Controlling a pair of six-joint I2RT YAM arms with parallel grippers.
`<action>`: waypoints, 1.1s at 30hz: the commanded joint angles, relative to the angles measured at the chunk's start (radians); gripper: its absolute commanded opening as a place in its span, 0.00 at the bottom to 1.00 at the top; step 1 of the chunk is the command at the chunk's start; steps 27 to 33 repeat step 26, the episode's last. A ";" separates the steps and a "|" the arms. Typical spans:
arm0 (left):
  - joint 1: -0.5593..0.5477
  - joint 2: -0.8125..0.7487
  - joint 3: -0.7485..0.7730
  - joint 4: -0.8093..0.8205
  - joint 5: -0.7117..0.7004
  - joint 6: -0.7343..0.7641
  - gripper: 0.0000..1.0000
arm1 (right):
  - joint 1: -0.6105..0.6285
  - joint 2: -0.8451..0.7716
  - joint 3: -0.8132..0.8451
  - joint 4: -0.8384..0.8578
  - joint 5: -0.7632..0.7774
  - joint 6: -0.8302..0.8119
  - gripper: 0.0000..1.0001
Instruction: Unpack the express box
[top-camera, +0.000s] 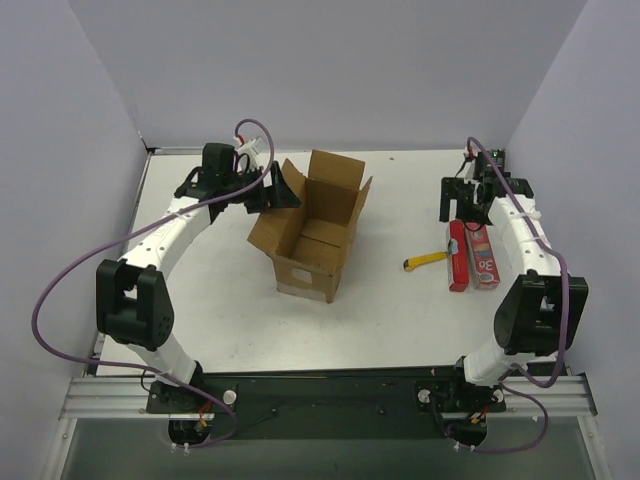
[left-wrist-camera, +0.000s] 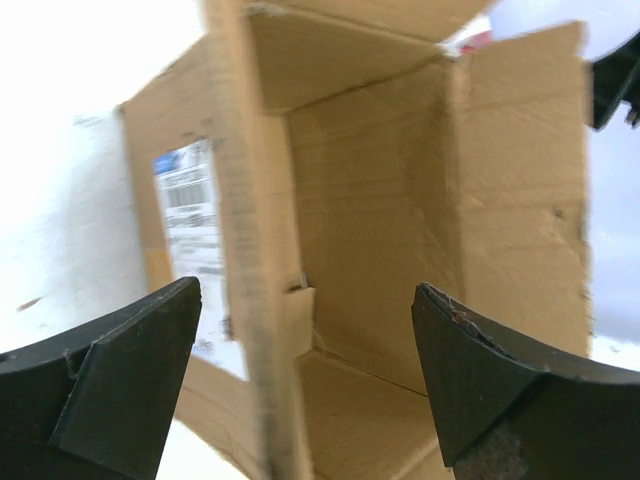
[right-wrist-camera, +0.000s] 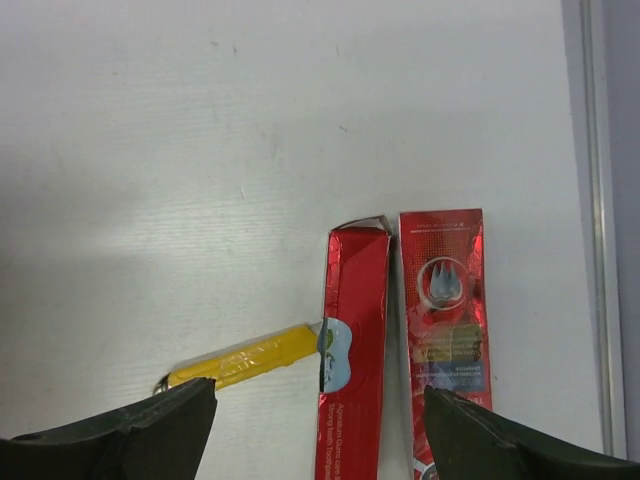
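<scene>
The express box (top-camera: 315, 235), brown cardboard with its flaps open, stands at the table's middle. A white label shows on its front side. In the left wrist view the box (left-wrist-camera: 400, 200) looks empty inside. My left gripper (top-camera: 284, 190) is open at the box's left flap. In the left wrist view the flap's edge (left-wrist-camera: 250, 300) stands between the open fingers of my left gripper (left-wrist-camera: 307, 292), and I cannot tell whether it touches them. My right gripper (top-camera: 468, 205) is open and empty, far from the box at the right. It also shows in the right wrist view (right-wrist-camera: 320, 390).
Two slim red cartons (top-camera: 458, 256) (top-camera: 484, 256) lie side by side below my right gripper, with a yellow utility knife (top-camera: 428, 260) touching the left one. They also show in the right wrist view: cartons (right-wrist-camera: 355, 330) (right-wrist-camera: 445, 300), knife (right-wrist-camera: 245, 357). Walls enclose the table.
</scene>
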 joint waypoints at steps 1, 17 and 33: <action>0.018 -0.035 0.080 0.170 0.185 -0.019 0.97 | 0.007 -0.074 0.115 -0.135 0.016 0.077 0.87; 0.347 0.086 0.459 -0.038 0.072 0.232 0.97 | 0.011 -0.076 0.583 -0.293 0.151 0.130 1.00; 0.411 0.115 0.497 -0.096 -0.028 0.295 0.97 | 0.010 -0.108 0.606 -0.289 0.166 0.147 1.00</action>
